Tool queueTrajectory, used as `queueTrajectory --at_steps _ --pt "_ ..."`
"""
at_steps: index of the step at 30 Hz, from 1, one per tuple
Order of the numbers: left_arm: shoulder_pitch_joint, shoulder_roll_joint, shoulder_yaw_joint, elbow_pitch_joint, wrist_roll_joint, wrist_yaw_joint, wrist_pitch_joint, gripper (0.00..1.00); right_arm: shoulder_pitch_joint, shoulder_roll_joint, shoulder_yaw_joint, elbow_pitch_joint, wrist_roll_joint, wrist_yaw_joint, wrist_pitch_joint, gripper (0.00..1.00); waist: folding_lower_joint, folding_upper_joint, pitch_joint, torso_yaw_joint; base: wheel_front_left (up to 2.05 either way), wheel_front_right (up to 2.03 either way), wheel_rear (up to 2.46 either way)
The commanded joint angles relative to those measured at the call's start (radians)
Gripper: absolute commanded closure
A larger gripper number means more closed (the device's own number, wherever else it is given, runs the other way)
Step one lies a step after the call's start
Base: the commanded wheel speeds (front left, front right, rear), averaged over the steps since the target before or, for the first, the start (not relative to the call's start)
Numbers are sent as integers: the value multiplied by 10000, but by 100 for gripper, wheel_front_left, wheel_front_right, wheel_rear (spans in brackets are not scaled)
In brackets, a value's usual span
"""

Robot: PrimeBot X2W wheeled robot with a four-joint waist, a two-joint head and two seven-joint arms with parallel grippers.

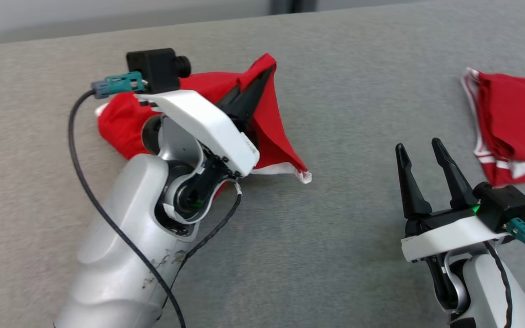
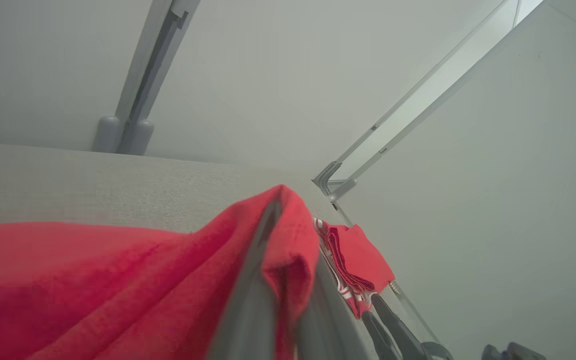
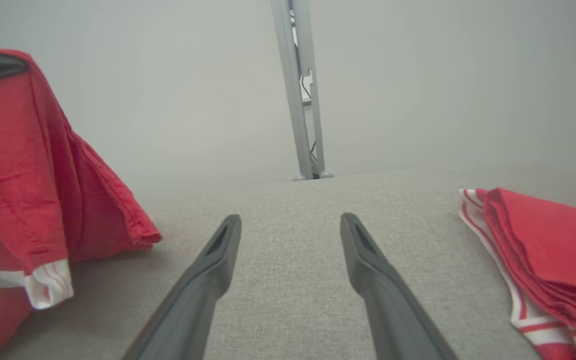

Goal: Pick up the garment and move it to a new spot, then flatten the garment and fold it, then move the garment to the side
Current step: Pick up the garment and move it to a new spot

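Observation:
The garment (image 1: 274, 120) is red cloth with a white striped hem, bunched at the left of the grey table (image 1: 335, 237). My left gripper (image 1: 268, 70) is shut on a fold of it, and the pinched peak stands raised while the rest drapes down to the table. In the left wrist view the red garment (image 2: 118, 285) wraps over my left gripper (image 2: 278, 205). The right wrist view has the hanging garment (image 3: 13, 165) at its left edge. My right gripper (image 1: 418, 146) is open over bare table, well to the right, with nothing between its fingers (image 3: 218, 260).
A second red garment with white stripes (image 1: 513, 118) lies folded at the table's right edge, just right of my right gripper (image 3: 290, 220). It is also in the right wrist view (image 3: 548, 240). Bare grey table lies between the two arms. The table's far edge runs along the top.

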Motion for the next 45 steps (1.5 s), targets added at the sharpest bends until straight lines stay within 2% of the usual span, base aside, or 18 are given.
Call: queueTrajectory --at_steps 1,5,6,7,8,14,20,21,22,26,27,30,37,41,45 --pt "-163 53 -65 93 -112 68 -97 100 -57 -33 -24 44 83 -5 -76 0 0 0 228 -580 0 0 0" --pt "-316 -2 -970 585 -325 250 -504 99 -127 -35 -4 135 222 -5 -136 0 0 0 306 -1053 0 0 0" --pt "-320 10 -1243 760 -337 271 -583 62 -125 -35 12 146 259 -3 -140 0 0 0 309 -1127 0 0 0" --pt "-323 21 -1537 950 -246 298 -595 16 -120 -30 33 165 278 -3 -131 0 0 0 313 -1187 0 0 0" --pt "-335 17 -1840 1139 -142 240 -562 0 -120 -30 34 142 280 -5 -134 0 0 0 320 -1215 0 0 0" --pt "-293 17 -2694 1683 -171 -24 -1115 0 20 -30 -82 26 266 -3 -133 0 0 0 174 -1038 0 0 0" --pt "-535 104 -2605 1806 85 -178 -2235 0 148 -38 -103 14 50 -3 -135 0 0 0 -202 -396 0 0 0" --pt "-556 219 -2537 1834 222 -160 -2472 0 165 -35 -109 28 13 -3 -135 0 0 0 -271 -269 0 0 0" --pt "-579 573 -2447 1925 628 -116 -2996 0 184 -40 -126 53 -87 -3 -136 0 0 0 -416 7 0 0 0" --pt "-345 1026 -2179 2053 966 -36 -3786 0 241 -41 -151 97 -307 -5 -136 0 0 0 -644 425 0 0 0" --pt "-92 1401 -1998 2167 1163 32 -4317 0 322 -57 -213 109 -423 -3 -136 0 0 0 -813 710 0 0 0" --pt "406 1959 -1671 2341 1360 167 -5004 0 432 -124 -285 94 -541 -3 -106 0 0 0 -1045 1109 0 0 0" --pt "1808 2486 -970 2341 1435 148 -5541 0 740 -275 -359 -53 -618 -5 155 0 0 0 -1428 1742 0 0 0" --pt "2710 2452 -299 1982 1851 115 -5606 0 1008 -320 -465 -172 -603 -3 238 0 0 0 -1671 1999 0 0 0" --pt "3738 1968 693 1316 2485 -143 -5606 0 1221 -289 -546 -285 -546 -3 326 0 0 0 -1813 2121 0 0 0"
